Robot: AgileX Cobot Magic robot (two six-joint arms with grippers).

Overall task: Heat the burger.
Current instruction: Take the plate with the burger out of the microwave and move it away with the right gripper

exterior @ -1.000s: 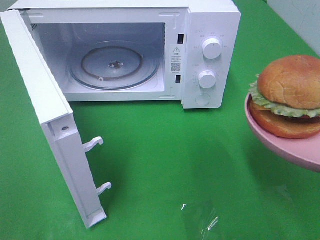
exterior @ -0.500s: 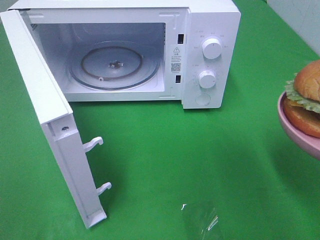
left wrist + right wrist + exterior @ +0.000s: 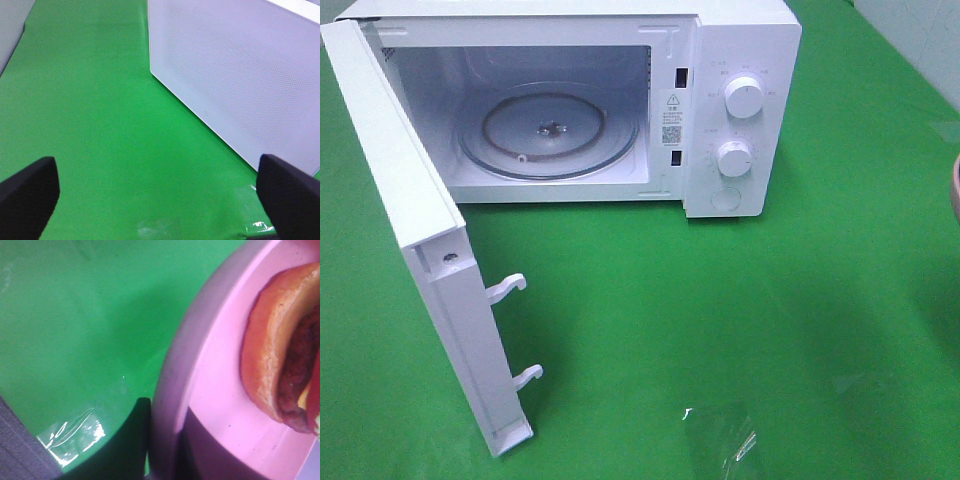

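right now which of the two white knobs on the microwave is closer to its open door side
Neither by much: the two round white knobs are stacked on the white microwave's control panel. The lower knob sits slightly nearer the cavity than the upper knob, and looks slightly smaller.

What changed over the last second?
The pink plate with the burger slid right, almost out of the overhead view; only a rim sliver shows there. The right pincer stays clamped on the plate's rim. The microwave, door open, is unchanged.
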